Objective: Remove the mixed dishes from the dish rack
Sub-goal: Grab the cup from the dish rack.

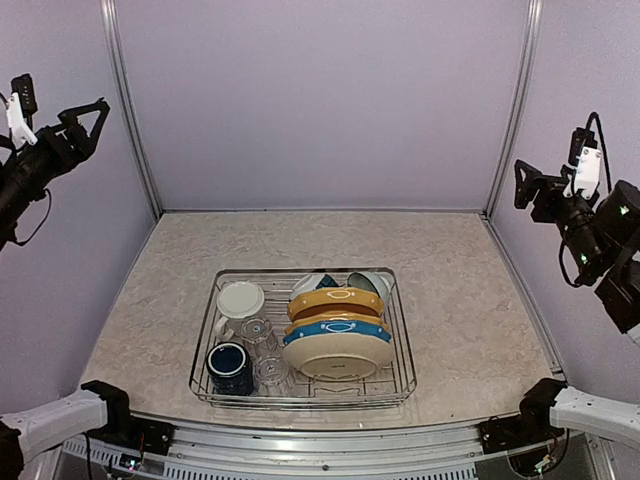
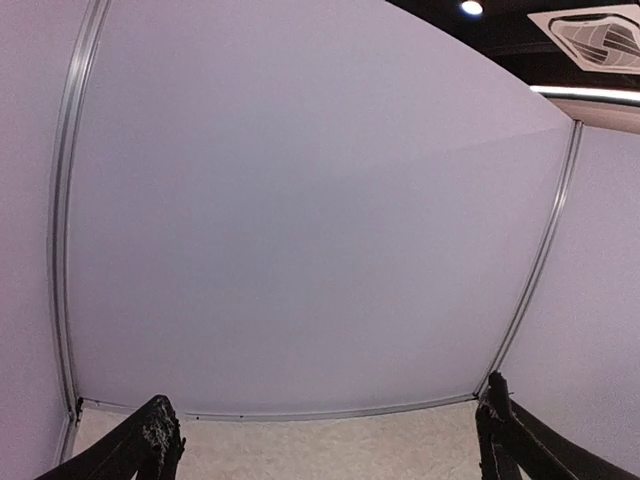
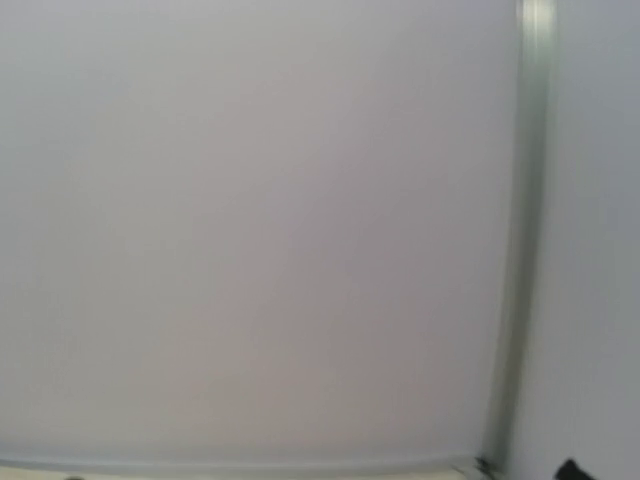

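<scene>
The silver wire dish rack [image 1: 300, 402] stands mid-table toward the front. On its left side it holds an upside-down cream mug [image 1: 241, 300], a navy mug [image 1: 230, 367] and two clear glass tumblers [image 1: 258, 333]. On its right side a mustard yellow plate [image 1: 335, 300], a blue-rimmed plate [image 1: 335, 330] and a cream plate [image 1: 338, 356] stand on edge, with a teal-and-white bowl [image 1: 368, 284] behind them. My left gripper [image 1: 85, 125] is open and empty, raised high at the far left; its wrist view [image 2: 325, 420] shows mostly wall. My right gripper [image 1: 530, 185] is open and empty, raised high at the far right.
Pale purple walls with metal corner posts [image 1: 135, 110] enclose the marbled table [image 1: 470, 300] on three sides. Bare table surface surrounds the rack on all sides. The right wrist view shows only the wall and one dark fingertip [image 3: 570, 468].
</scene>
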You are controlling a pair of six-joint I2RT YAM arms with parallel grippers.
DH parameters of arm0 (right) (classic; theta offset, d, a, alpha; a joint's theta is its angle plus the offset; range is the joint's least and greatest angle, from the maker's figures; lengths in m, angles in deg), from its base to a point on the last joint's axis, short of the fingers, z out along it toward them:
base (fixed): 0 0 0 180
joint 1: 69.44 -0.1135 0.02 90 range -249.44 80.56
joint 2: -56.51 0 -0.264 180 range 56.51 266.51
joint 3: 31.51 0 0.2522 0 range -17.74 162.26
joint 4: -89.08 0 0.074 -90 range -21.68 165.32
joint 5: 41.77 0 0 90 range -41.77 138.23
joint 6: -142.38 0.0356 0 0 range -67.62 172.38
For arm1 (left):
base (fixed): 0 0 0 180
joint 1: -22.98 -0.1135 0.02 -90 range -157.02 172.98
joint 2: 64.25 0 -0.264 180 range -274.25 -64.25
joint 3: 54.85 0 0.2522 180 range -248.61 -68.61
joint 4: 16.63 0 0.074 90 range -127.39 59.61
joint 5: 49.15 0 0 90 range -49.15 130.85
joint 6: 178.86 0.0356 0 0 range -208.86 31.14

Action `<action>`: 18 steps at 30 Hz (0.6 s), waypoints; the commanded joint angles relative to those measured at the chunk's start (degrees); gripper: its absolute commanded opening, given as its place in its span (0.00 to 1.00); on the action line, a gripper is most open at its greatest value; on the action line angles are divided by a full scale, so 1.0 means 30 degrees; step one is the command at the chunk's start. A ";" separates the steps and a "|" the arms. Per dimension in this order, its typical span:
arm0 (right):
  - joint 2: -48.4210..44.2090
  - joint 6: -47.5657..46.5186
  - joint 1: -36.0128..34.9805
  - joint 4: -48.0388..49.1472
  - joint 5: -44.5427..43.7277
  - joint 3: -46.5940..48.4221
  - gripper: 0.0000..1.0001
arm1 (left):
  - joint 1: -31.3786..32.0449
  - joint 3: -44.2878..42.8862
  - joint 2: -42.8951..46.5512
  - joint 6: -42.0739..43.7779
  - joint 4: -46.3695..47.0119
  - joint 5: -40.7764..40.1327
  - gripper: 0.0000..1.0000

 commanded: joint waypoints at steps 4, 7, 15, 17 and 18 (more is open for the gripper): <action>0.2413 0.1377 0.5030 0.1192 0.1687 -0.1488 1.00 | -0.4844 0.3296 -0.1175 -0.3323 0.2375 0.1881 0.99; 0.3311 0.2242 0.6819 0.1206 0.2332 -0.1784 1.00 | -0.6580 0.4480 -0.1703 -0.4222 0.3029 0.3093 0.99; 0.3892 0.4184 1.0077 0.1944 0.5719 -0.3123 1.00 | -0.9674 0.6271 -0.3389 -0.6143 0.4110 0.6733 0.99; 0.3871 0.4226 1.0535 0.1911 0.6866 -0.3347 1.00 | -0.9846 0.6463 -0.3737 -0.6371 0.4374 0.7603 0.99; 0.3926 0.4097 1.0730 0.1795 0.7605 -0.3380 1.00 | -0.9822 0.6514 -0.3906 -0.6385 0.4423 0.7992 0.99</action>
